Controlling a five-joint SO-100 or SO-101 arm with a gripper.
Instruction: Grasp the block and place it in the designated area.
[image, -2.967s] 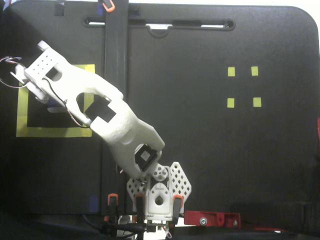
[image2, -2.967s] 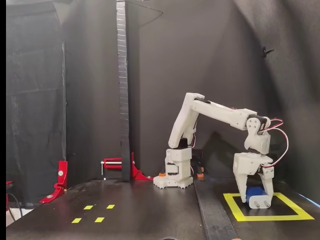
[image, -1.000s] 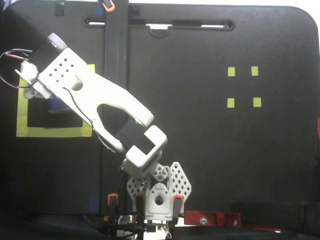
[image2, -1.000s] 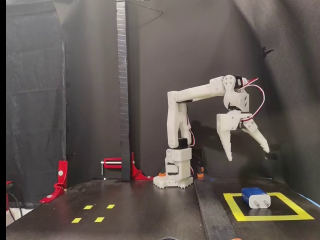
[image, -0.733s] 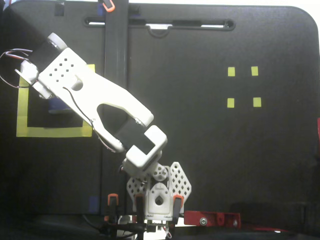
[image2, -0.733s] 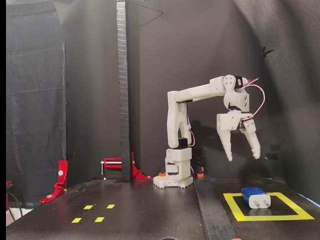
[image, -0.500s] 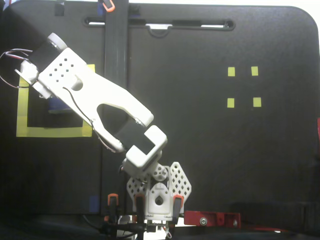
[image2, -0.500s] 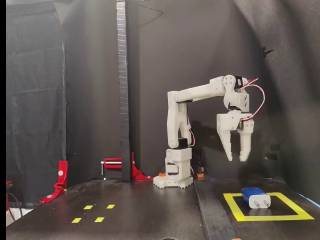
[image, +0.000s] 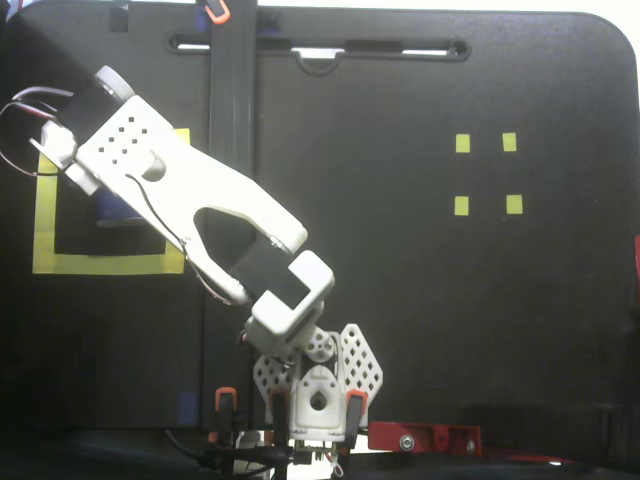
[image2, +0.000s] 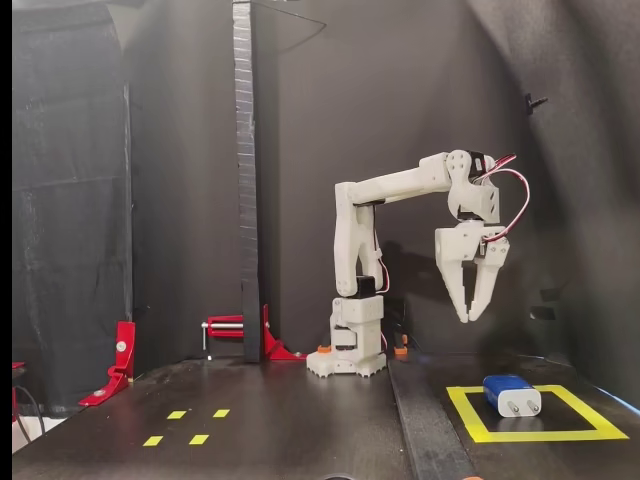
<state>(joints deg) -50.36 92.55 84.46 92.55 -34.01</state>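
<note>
Inside the designated area (image2: 480, 433), the block (image2: 511, 395) flat, prong end toward the side camera; jaws closed, empty.

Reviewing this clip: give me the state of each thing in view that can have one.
block: lying flat inside the frame, free of the gripper.
designated area: holds the block.
gripper: shut, empty, raised above the table.
four small yellow squares: bare.

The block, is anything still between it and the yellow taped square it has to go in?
No. In a fixed view the block already lies inside the yellow taped square, so nothing stands between them. The gripper hangs shut in the air above it, not touching it.
</note>
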